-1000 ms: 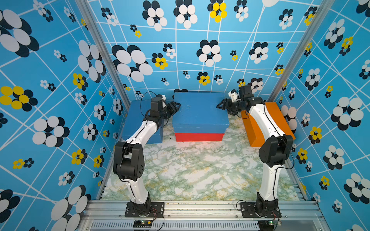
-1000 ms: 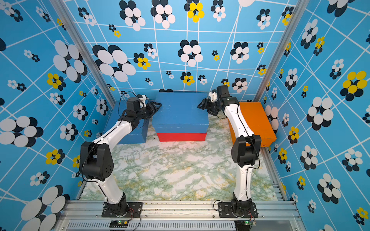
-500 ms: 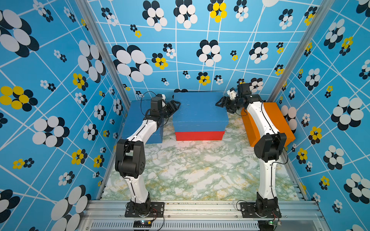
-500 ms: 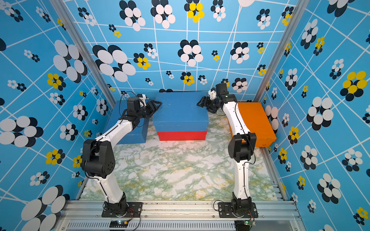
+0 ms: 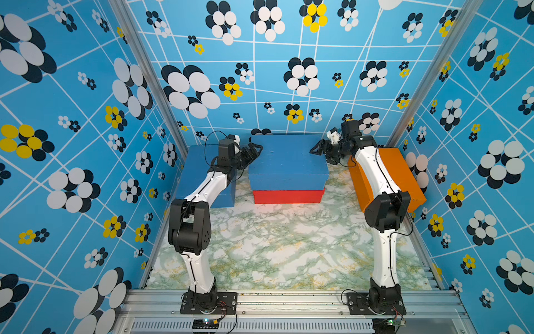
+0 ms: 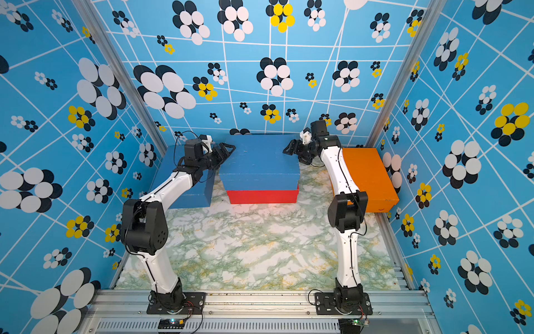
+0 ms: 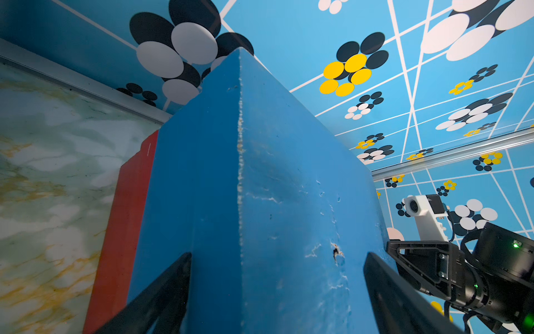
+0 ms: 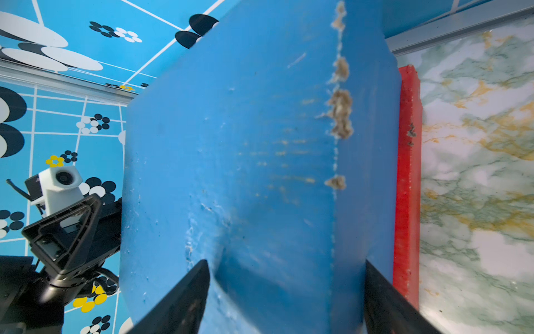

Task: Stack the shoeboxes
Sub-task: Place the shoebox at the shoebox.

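Between the spread jaws of the left gripper: one short end of the upper blue box, with black fingers standing off on either side of its top edge, pinching nothing. Same at the opposite end for the right gripper: fingers parted astride the box's edge, no squeeze visible. Directly beneath that box, lower than both grippers: the red box, flat on the marble tabletop. Below and behind the left gripper, under its arm: a second blue box. Behind the right gripper, beside its arm: the orange box, apart from the stack.

Judged light and hollow: painted cardboard, stiff along the folds, softer across the flat panels, likely to dent under a hard pinch. Matte paint, so probably fair grip. Worn edge with bare cardboard showing through; better not scraped further. Far too wide for one pair of jaws. Best taken at both short ends together, pinching rim and wall near the top edge with even pressure, kept level to keep the lid seated.
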Robot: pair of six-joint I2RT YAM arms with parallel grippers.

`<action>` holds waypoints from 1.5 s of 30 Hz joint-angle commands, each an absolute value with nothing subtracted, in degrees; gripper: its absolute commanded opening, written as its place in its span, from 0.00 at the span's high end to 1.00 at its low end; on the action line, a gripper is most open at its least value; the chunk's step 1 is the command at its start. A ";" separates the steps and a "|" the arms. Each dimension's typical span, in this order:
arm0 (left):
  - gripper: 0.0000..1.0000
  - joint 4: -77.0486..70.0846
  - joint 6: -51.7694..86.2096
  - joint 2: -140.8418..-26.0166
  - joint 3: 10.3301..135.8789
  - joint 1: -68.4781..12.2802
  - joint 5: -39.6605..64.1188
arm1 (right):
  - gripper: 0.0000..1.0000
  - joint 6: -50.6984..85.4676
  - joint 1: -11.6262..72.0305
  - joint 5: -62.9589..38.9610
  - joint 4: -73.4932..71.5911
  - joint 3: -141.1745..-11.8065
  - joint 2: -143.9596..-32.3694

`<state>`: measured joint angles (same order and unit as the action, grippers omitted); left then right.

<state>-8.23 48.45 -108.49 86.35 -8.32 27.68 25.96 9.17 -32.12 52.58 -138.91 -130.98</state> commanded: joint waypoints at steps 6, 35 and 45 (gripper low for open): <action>0.01 -9.37 47.88 -109.53 88.42 -10.64 33.97 | 0.14 26.98 11.18 -38.78 52.45 -141.32 -131.49; 0.01 -7.61 46.95 -108.74 89.22 -11.03 32.61 | 0.01 26.89 9.87 -36.04 55.03 -144.31 -132.98; 0.01 -5.45 45.46 -107.48 88.56 -8.94 31.02 | 0.01 27.19 9.75 -34.86 55.41 -144.32 -131.97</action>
